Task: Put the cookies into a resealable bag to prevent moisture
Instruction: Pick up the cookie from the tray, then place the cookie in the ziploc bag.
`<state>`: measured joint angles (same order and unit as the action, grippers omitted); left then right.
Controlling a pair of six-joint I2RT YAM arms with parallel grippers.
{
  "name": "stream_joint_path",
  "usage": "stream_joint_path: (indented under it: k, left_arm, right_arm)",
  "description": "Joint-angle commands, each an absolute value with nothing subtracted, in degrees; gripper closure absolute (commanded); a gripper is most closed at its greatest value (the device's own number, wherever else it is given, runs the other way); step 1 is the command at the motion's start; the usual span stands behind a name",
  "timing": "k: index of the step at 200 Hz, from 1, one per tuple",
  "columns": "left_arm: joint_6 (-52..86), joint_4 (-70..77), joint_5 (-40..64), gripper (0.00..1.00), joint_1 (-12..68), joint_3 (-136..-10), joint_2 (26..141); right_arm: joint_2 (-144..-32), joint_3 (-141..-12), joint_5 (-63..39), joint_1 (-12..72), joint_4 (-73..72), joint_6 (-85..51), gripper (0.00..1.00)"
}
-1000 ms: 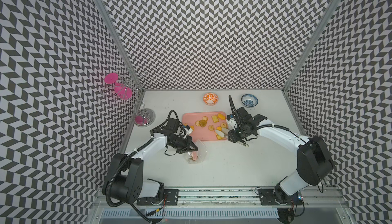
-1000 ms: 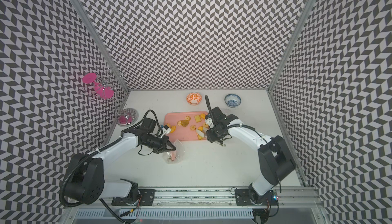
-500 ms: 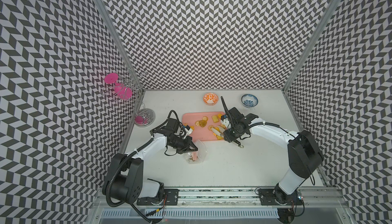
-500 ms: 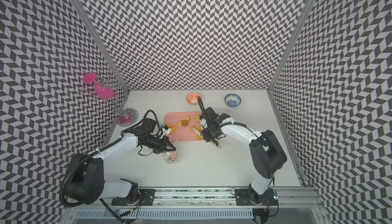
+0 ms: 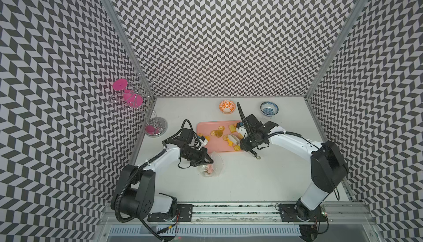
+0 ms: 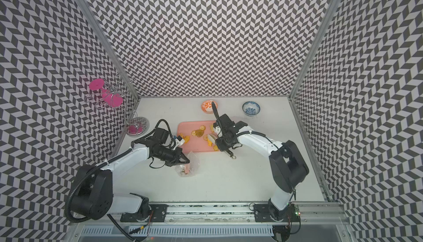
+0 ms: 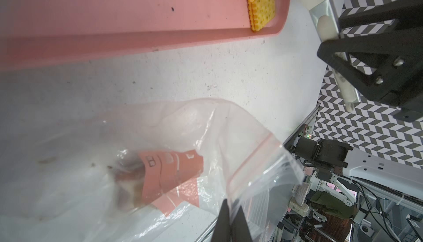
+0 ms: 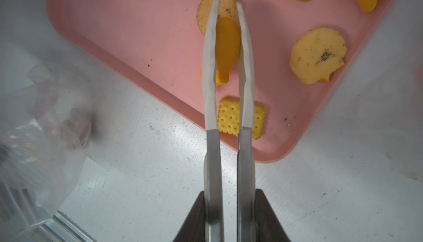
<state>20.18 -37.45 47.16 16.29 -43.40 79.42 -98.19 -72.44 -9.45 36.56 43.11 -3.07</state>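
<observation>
Several yellow and orange cookies (image 5: 219, 133) lie on a pink tray (image 5: 206, 127), also seen in the other top view (image 6: 186, 129). My right gripper (image 8: 229, 197) is shut on white tongs (image 8: 209, 80) over the tray's near edge. The tong tips pinch an oval orange cookie (image 8: 227, 44) above a round tan cracker (image 8: 202, 16) and a square cracker (image 8: 230, 119). A clear resealable bag (image 5: 214, 166) lies on the table in front of the tray. My left gripper (image 7: 232, 211) is shut on its mouth edge (image 7: 251, 160), holding it open. Something brown and a pink label (image 7: 169, 174) show inside.
An orange bowl (image 5: 227, 106) and a blue bowl (image 5: 269, 108) stand behind the tray. A wire rack with pink glasses (image 5: 135, 96) stands at the back left on a round base (image 5: 156, 126). Patterned walls close in three sides.
The right arm has swung left over the tray and the tongs have narrowed onto the orange cookie. The left arm and the bag have not moved.
</observation>
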Motion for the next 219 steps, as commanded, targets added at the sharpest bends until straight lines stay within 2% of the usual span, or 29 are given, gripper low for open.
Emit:
stream_joint_path:
  k: [1, 64, 103, 140, 195, 219]
  left_arm:
    - [19.3, -36.7, 46.8, 1.00, 15.9, -44.2, 80.0]
    - [19.9, -36.7, 46.5, 1.00, 15.7, -47.6, 82.2]
    - [20.5, -36.5, 46.7, 1.00, 15.1, -49.3, 83.6]
    - [21.4, -36.9, 47.4, 1.00, 14.9, -50.6, 83.0]
    - [22.3, -37.3, 48.3, 1.00, 14.7, -50.7, 81.6]
    - [22.3, -37.1, 48.5, 1.00, 14.7, -50.5, 81.3]
  right_arm:
    - [-94.8, -74.3, -12.8, 36.2, 39.5, -4.0, 0.82]
    - [-86.8, -72.4, -19.5, 35.0, 39.1, -4.9, 0.84]
    - [-79.5, -67.8, -24.7, 39.2, 37.8, -8.3, 0.84]
    - [-77.1, -64.4, -20.7, 43.8, 38.5, -9.9, 0.84]
    - [-79.4, -65.3, -12.1, 48.4, 41.7, -7.9, 0.84]
    - [-80.6, -66.9, -12.2, 50.2, 41.5, -7.6, 0.79]
